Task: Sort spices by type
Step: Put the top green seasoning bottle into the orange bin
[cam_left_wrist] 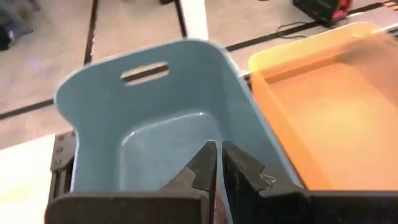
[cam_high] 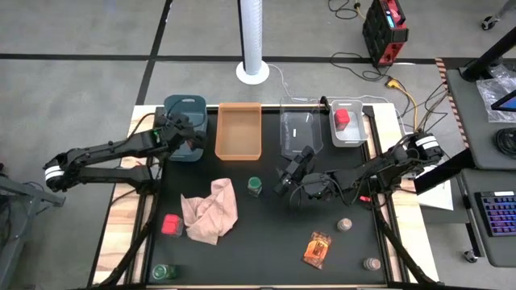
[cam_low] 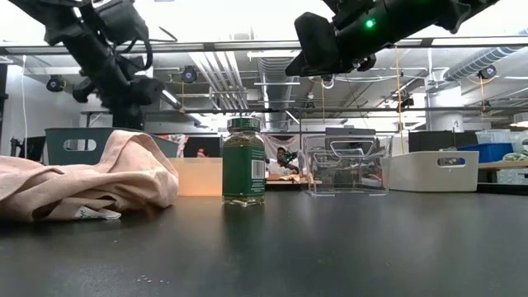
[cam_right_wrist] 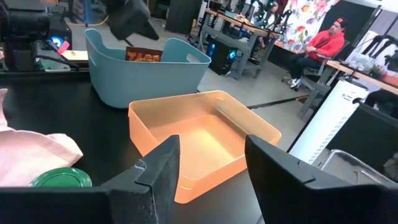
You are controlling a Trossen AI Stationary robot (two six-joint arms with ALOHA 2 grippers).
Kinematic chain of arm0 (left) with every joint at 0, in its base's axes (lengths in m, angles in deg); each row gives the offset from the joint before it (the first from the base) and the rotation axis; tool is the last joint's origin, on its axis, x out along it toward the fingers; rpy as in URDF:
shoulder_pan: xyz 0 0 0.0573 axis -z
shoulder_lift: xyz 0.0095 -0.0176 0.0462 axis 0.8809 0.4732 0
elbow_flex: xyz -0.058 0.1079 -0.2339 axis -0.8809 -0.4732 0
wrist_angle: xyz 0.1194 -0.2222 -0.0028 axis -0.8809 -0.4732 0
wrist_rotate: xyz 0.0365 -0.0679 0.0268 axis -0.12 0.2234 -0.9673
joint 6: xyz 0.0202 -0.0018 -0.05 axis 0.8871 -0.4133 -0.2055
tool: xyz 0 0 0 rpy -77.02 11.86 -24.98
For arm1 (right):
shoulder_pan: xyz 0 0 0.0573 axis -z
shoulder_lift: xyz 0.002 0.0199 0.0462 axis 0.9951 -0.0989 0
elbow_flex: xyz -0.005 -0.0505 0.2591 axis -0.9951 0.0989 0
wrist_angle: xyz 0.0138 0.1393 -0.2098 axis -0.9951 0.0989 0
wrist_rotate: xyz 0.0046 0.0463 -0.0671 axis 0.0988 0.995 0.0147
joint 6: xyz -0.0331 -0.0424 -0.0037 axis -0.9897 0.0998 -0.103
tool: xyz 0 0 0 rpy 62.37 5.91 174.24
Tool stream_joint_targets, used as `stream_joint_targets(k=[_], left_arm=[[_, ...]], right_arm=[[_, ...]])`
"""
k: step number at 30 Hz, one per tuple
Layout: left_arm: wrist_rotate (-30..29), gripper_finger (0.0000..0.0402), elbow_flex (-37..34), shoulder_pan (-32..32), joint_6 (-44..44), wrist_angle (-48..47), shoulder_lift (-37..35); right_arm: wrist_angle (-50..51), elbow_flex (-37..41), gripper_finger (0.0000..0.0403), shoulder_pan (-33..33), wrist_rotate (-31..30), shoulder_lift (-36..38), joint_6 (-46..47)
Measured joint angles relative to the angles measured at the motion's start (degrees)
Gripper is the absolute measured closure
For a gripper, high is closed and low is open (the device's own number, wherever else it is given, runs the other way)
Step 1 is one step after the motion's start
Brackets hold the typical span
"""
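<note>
Your left gripper (cam_high: pixel 187 131) hangs over the blue bin (cam_high: pixel 174 105), fingers together on an orange-brown packet (cam_right_wrist: pixel 143 55), apparently to drop it in. Your right gripper (cam_high: pixel 284 179) hovers, fingers apart and empty, beside the green-capped jar (cam_high: pixel 255 187), likely its next pick.

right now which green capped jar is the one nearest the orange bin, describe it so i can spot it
Start at the row of four bins along the table's far edge and find the orange bin. Just in front of it, beside the crumpled pink cloth, one green-capped jar stands upright. The other green-capped jar sits away at the near left corner.
</note>
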Motion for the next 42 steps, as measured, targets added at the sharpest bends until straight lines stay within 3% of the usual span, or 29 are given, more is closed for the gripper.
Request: stream_joint_targets(k=[6,12,16,20,24,29,34,42], left_arm=[[7.9,0.0391,5.4,5.9,7.4,-0.8,-0.2],[8.6,0.0391,6.1,21.0,14.2,1.9,-0.2],[8.6,0.0391,4.3,32.5,15.9,5.2,-0.2],[3.9,0.0391,3.8,41.7,15.8,5.9,0.1],[-4.6,0.0391,3.8,47.8,15.9,6.2,0.1],[-11.2,0.0391,3.8,50.9,16.0,6.1,0.0],[-11.5,0.0391,3.8,50.9,17.4,6.1,0.0],[-11.5,0.0391,3.8,50.9,18.4,6.0,0.0]], right_arm=[[0.0,-0.2,0.0225,0.8,1.0,0.3,-0.9],[0.1,-0.2,0.0225,0.8,18.8,0.3,-3.5],[0.8,-1.3,0.0225,0.4,21.3,0.5,-2.3],[4.4,-3.9,0.0214,0.6,27.4,0.2,0.8],[4.6,-6.1,0.0185,0.3,28.1,-3.2,1.4],[4.3,-10.6,0.0142,0.5,28.1,-8.7,4.0],[11.4,-16.0,0.0103,0.5,22.5,-14.0,6.0],[26.4,-22.8,0.0078,1.5,22.1,-18.1,17.7]])
